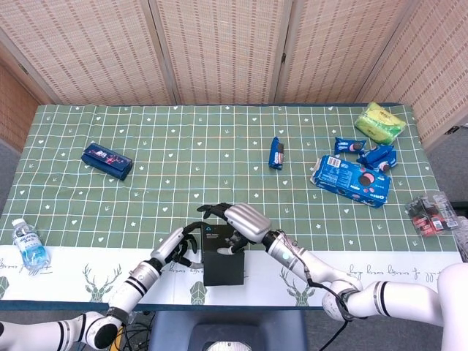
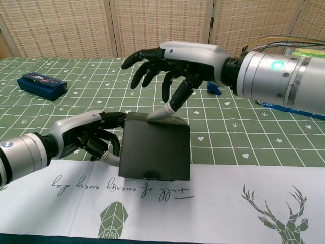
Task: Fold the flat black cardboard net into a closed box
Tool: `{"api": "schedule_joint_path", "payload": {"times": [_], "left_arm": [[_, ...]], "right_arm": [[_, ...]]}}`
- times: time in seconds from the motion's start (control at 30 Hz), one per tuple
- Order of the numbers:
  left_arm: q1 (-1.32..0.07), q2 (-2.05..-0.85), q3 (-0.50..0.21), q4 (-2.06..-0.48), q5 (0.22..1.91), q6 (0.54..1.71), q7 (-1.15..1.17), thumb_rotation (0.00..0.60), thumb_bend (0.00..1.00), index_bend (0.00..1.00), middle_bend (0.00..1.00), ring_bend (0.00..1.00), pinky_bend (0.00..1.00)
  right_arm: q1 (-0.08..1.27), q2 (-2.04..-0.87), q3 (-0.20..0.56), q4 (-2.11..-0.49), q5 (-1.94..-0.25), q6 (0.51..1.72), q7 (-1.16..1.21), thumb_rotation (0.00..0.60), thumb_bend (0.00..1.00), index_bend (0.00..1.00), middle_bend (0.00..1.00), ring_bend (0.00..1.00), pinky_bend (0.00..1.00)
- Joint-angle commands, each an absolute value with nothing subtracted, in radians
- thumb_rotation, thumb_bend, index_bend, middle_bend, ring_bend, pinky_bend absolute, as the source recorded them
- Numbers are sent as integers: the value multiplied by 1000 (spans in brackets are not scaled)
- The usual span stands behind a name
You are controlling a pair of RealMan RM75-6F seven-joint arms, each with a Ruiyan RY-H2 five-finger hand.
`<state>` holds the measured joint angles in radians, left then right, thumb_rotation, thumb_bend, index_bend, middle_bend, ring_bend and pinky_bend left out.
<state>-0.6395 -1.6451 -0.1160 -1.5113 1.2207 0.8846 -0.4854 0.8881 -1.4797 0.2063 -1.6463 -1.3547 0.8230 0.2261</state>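
- Black cardboard, already standing as a box, sits at the near edge of the desk on the white runner, at about six o'clock in the head view.
- From the box, the left hand lies at nine o'clock, its curled fingers pressed against the left wall; it braces more than it grips.
- From above, at about twelve o'clock, comes the right hand: one fingertip presses the top panel near its front edge, the other fingers spread and holding nothing.
- Both hands touch the box; the right is the one on the lid.
- Its form looks nearly cubic, so I can't pick a long axis; the front face looks toward the robot.
- I judge the coming move a downward press to seat the lid.
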Motion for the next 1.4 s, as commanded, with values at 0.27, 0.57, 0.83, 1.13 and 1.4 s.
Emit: {"api": "schedule_joint_path", "payload": {"times": [0.27,0.57,0.83,1.13,1.4], "left_arm": [[-596,-1752,-173,-1485,1111,990,-347,600,75,247,330,555,781],[-576,-1797,-199,-1463,1083,1026,-278,600,75,237,330,556,774],[-589,-1709,-196,-1517,1065,897,-292,600,75,82,169,501,740],[-597,-1591,-160,-1556,1134,822,-281,600,75,0,9,268,655],[-588,-1489,-134,-1590,1186,818,-267,600,75,0,0,29,503]], "right_arm": [[923,-1473,211,-1688,-1240,817,-34,600,149,163,277,264,420],[955,-1496,205,-1679,-1147,807,-170,600,138,199,277,265,399],[987,-1549,193,-1631,-1105,817,-281,600,138,219,277,265,365],[1004,-1565,187,-1633,-1083,830,-348,600,139,219,277,254,350],[993,-1571,134,-1632,-1126,888,-464,600,143,219,272,232,347]]}}
